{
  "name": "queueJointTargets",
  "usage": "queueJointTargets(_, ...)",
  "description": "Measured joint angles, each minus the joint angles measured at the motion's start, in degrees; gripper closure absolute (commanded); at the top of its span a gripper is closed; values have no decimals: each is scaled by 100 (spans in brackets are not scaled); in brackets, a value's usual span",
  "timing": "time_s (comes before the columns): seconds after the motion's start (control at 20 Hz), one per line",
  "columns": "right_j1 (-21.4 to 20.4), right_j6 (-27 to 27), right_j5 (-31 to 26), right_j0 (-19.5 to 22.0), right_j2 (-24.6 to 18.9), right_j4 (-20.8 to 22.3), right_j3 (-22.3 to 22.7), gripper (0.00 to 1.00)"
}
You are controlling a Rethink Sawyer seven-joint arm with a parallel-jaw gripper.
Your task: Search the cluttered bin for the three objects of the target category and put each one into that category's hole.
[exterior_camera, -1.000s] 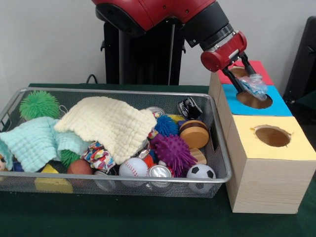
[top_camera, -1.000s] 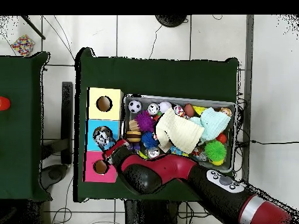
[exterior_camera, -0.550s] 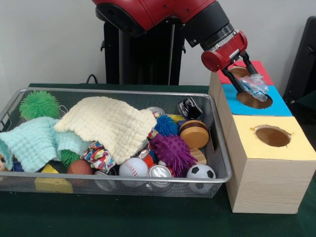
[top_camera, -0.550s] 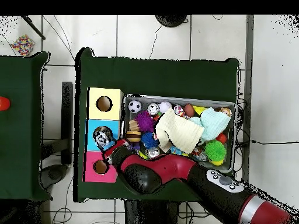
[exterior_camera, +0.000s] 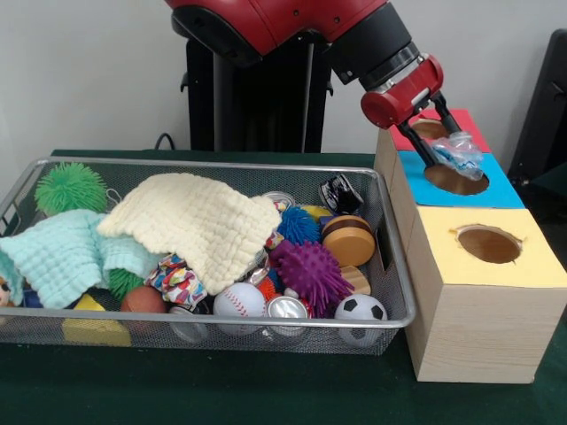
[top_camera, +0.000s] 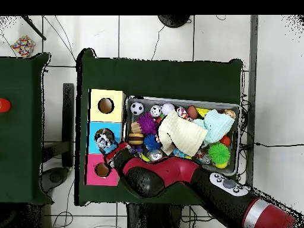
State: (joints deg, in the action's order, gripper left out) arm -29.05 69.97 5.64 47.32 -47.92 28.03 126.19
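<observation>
**Gripper with crumpled plastic above the blue hole**

Red and black arm reaching down from above to a gripper point(exterior_camera: 446, 144) closed on a crumpled clear plastic bottle point(exterior_camera: 457, 152), held directly over the hole in the blue panel point(exterior_camera: 496, 190) of the wooden box point(exterior_camera: 474, 323). Bottle crushed, no clear long axis, hanging just above the hole's rim; cannot tell whether touching. Beyond the blue panel, a pink panel point(exterior_camera: 462, 124) with its own hole; nearer the camera, a yellow panel point(exterior_camera: 487, 243) with an open, unobstructed hole.

Beside the box, nearly touching it, a wire mesh bin point(exterior_camera: 394, 266) crowded edge to edge: cream cloth point(exterior_camera: 199, 221) draped over a pale green cloth point(exterior_camera: 62, 252), purple spiky ball point(exterior_camera: 310, 270), baseball point(exterior_camera: 237, 299), soccer ball point(exterior_camera: 360, 308), wooden disc point(exterior_camera: 348, 239). Little free room inside the bin. Bare green table point(exterior_camera: 221, 390) along the front edge. In the overhead view, arm lying across the bin's lower edge, gripper point(top_camera: 107, 142) over the blue panel.
</observation>
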Motion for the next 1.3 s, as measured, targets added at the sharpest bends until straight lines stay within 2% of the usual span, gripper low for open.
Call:
queueJointTargets(0.3,-128,0,-272,-3,-1,-36,2,0)
queueJointTargets(0.6,-564,0,-908,-9,-7,-210,2,0)
queueJointTargets(1.3,-1056,0,-1255,-19,-9,-291,0,0)
